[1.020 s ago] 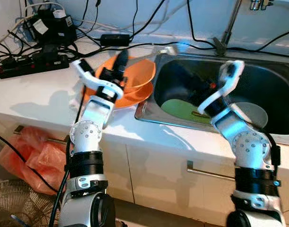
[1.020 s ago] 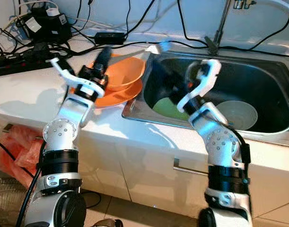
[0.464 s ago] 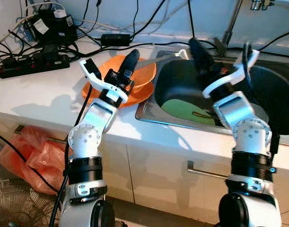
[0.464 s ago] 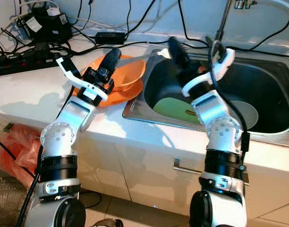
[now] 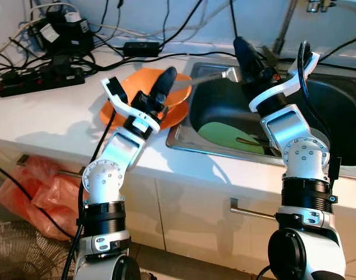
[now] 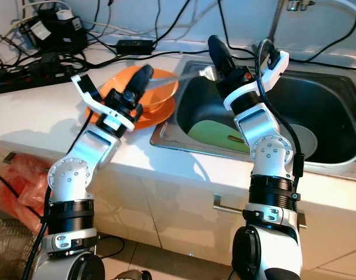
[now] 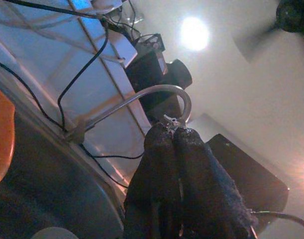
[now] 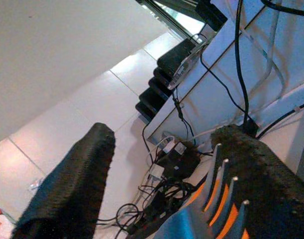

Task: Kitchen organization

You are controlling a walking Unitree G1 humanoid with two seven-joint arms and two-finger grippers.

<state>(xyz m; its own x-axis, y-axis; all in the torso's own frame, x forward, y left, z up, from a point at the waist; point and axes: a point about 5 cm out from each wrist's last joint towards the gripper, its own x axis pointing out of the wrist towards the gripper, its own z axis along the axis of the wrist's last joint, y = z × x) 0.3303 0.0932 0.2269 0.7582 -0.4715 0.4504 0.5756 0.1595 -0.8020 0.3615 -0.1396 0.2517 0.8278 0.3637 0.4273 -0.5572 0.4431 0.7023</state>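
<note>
- Left eye view: left gripper (image 5: 144, 92) is over the orange bowl (image 5: 176, 88), which sits on an orange plate (image 5: 116, 111) on the tabletop (image 5: 49, 116) just beside the sink (image 5: 335, 111). Its fingers are clamped on the handle of a fork (image 5: 215, 74), which spans from the bowl out over the sink's far left corner.
- Right gripper (image 5: 277, 58) is raised over the sink at the fork's tine end, fingers apart, not clamped on anything.
- Green plate (image 5: 224, 135) and a pale bowl (image 5: 321, 137) lie in the sink; judged: sorting is early, most dishes unsorted, fork mid-handoff or mid-placement.
- Right eye view: same layout; the fork tines (image 6: 205, 72) read more clearly against the dark sink, just short of the right gripper. Power strip (image 6: 26, 81) lies left of the orange bowl, cables behind it.
- Left wrist view: two black fingers (image 7: 191, 179) pressed together on a thin metal piece, faucet (image 7: 156, 94) beyond; confirms the closed grip.
- Right wrist view: fingers (image 8: 67, 184) wide apart, tines between them against one finger, orange behind; head views don't show this closeness.
</note>
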